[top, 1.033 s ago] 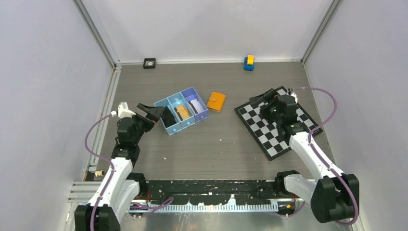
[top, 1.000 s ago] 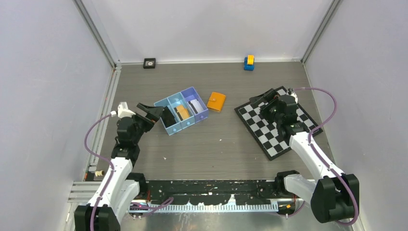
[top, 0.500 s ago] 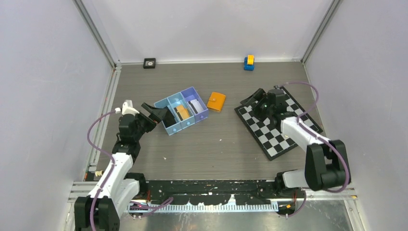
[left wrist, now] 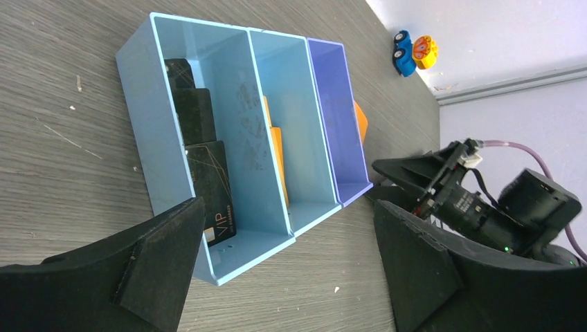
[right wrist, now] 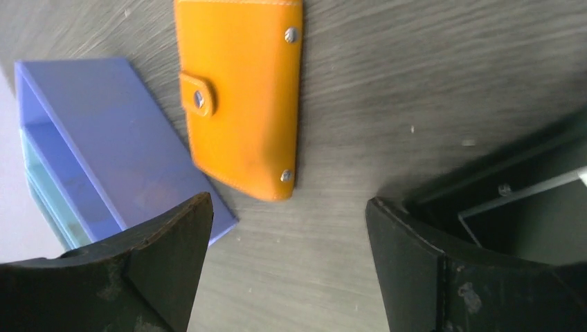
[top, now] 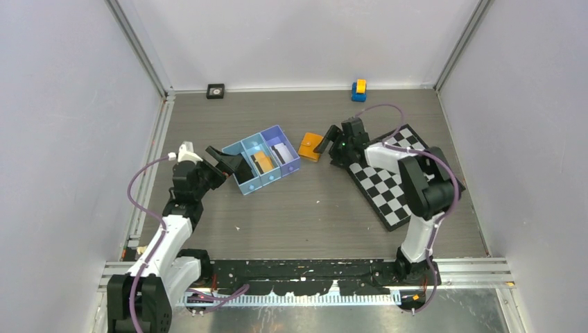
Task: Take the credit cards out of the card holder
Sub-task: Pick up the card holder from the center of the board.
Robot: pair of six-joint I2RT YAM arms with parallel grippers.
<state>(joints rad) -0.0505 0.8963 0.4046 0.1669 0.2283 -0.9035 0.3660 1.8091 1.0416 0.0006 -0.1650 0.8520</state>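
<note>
My right arm stretches left, low over the black-and-white checkered mat. The right pincer is spread wide, just short of the closed orange leather-look card holder (strap snapped shut). The holder lies toward the worktop's far edge, beside the blue three-compartment plastic tray. My left arm is bent, the left pincer gaping at the tray.

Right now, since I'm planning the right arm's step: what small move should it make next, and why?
Probably ease the right pincer forward so its open jaws straddle the card holder. It lies flat on the table, snapped shut, just ahead of the pincer and untouched, so it needs gripping before it can be opened.
</note>
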